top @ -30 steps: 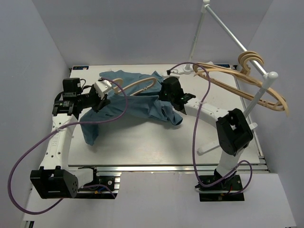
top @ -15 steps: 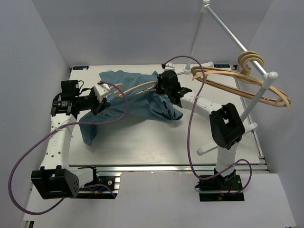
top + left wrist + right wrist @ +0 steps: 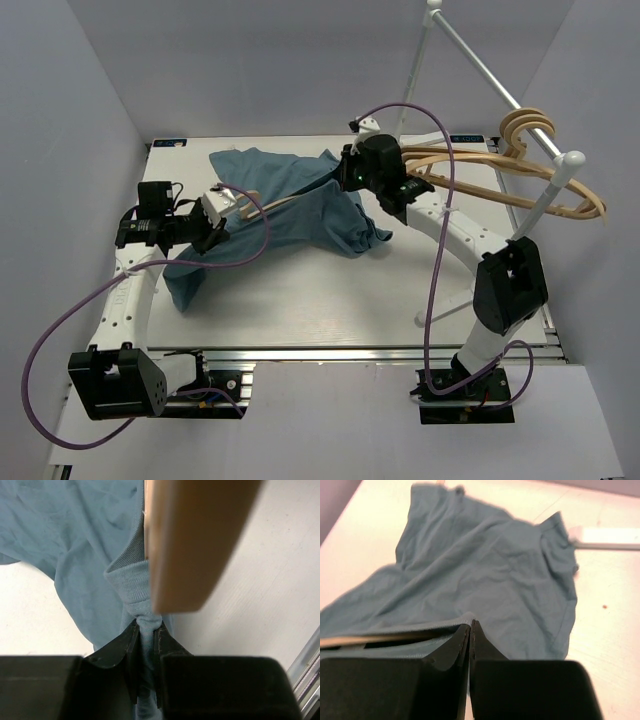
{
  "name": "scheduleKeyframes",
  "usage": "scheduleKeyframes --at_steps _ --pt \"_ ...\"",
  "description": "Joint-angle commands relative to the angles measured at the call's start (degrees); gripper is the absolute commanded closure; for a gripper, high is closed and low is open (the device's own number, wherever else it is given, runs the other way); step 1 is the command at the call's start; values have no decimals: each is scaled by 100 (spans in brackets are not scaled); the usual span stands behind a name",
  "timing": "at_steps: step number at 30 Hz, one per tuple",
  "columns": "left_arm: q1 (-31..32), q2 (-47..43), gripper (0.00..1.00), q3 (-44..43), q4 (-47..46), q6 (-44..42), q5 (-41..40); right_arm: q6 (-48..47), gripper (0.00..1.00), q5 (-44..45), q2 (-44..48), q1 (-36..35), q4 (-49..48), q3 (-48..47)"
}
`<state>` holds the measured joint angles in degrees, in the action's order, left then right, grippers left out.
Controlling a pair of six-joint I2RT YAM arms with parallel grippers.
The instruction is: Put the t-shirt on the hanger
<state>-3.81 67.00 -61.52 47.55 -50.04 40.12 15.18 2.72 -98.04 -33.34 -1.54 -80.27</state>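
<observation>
The teal-blue t-shirt (image 3: 290, 220) lies bunched across the back left of the table, partly lifted between both grippers. A tan wooden hanger (image 3: 285, 197) runs through it from the left gripper towards the right one. My left gripper (image 3: 220, 222) is shut on the shirt's ribbed collar (image 3: 132, 585); in the left wrist view (image 3: 147, 630) the hanger (image 3: 195, 545) is a blurred tan bar just above the jaws. My right gripper (image 3: 352, 180) is shut on a hemmed edge of the shirt (image 3: 485, 580); in the right wrist view (image 3: 471, 627) a strip of the hanger (image 3: 350, 641) shows at the left.
A white metal stand (image 3: 545, 200) of thin rods rises at the right with several spare tan hangers (image 3: 570, 208) hung on it; they cross close to the right arm. Purple cables loop from both arms. The stand's white foot (image 3: 610, 536) lies behind the shirt.
My right gripper has risen, pulling the shirt's edge with it and stretching the cloth. My left gripper has shifted slightly nearer, still holding the collar.
</observation>
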Motion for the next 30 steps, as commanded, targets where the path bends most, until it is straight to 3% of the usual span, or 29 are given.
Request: scheduleKeyframes --at_steps 1,6,12,18,22,24,26,27,30 --pt "-119 -47 100 52 97 -137 -93 -489 100 -463 84 31 608 -470" --pt "-120 199 100 -88 236 -462 268 -1385 100 -614 -285 -585 1243 -1174" --pt "-120 366 100 -308 501 -726 549 -1834 100 -1564 -513 -849 1621 -1746" --pt "-111 515 100 -458 440 -551 620 -1694 100 -2274 -1129 -1192 2578 -2703" --pt "-111 542 100 -475 387 -454 646 -1614 98 -2530 -1130 -1201 2580 -2652" --pt "-120 577 100 -510 395 -419 664 -1719 83 -2539 -1130 -1210 2693 -2678" --pt "-120 630 100 -528 439 -427 681 -1842 76 -2540 -1103 -1201 2799 -2704" --pt "-111 647 100 -537 439 -436 690 -2078 62 -2566 -1042 -1201 2843 -2687" --pt "-111 683 100 -528 518 -568 725 -2536 48 -2540 -823 -1157 2940 -2634"
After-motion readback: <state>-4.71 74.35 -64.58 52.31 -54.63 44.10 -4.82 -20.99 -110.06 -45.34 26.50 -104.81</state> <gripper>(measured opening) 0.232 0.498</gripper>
